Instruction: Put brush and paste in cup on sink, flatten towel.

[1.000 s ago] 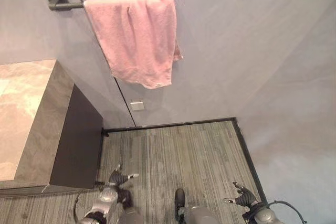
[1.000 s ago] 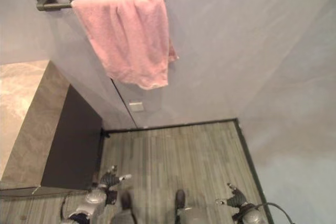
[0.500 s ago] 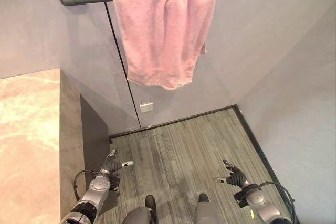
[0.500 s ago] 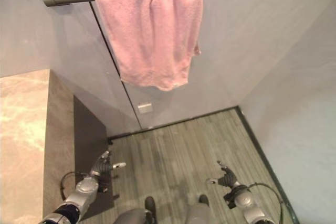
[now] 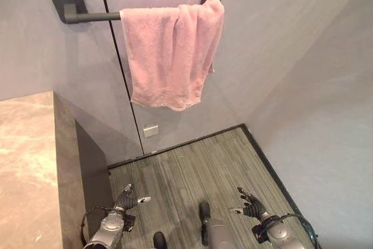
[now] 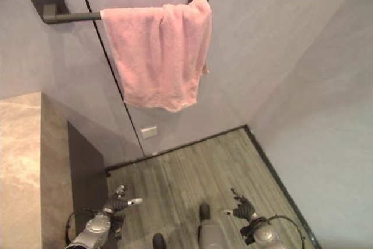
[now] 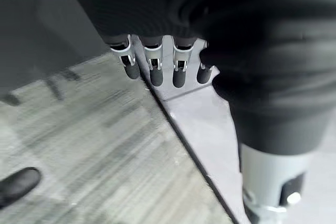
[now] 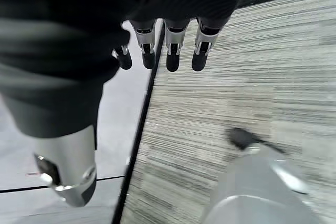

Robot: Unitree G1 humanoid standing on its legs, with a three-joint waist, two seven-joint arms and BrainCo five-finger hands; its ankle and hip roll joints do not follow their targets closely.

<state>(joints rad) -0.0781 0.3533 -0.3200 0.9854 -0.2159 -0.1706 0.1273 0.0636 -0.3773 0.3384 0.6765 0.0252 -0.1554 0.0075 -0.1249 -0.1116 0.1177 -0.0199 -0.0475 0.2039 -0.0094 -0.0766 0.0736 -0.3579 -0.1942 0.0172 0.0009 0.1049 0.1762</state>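
In the left eye view, one pink towel [image 5: 171,55] hangs bunched over the right part of a single dark towel bar [image 5: 93,16] fixed to the far grey wall [image 5: 280,45], its right side gathered in folds and its lower edge uneven. A marble-topped counter [image 5: 26,173] stands at the left, with a dark side panel facing the striped floor [image 5: 192,167]. One small white wall plate [image 5: 150,130] sits low on the wall under the towel. Both arms hang low near the floor: the left hand [image 5: 129,199] at the near left just beside the counter's dark side, the right hand [image 5: 247,204] at the near right, well apart from the towel.

The right eye view gives the same layout, with the left hand [image 6: 116,203] and the right hand [image 6: 241,207] both released, fingers loosely spread and thumbs out, each holding nothing.

In the left wrist view, the left hand's fingers [image 7: 156,72] point straight down in a row above the floor and a dark baseboard [image 7: 189,150].

In the right wrist view, the right hand's fingers [image 8: 172,56] likewise hang straight and relaxed over the floor.
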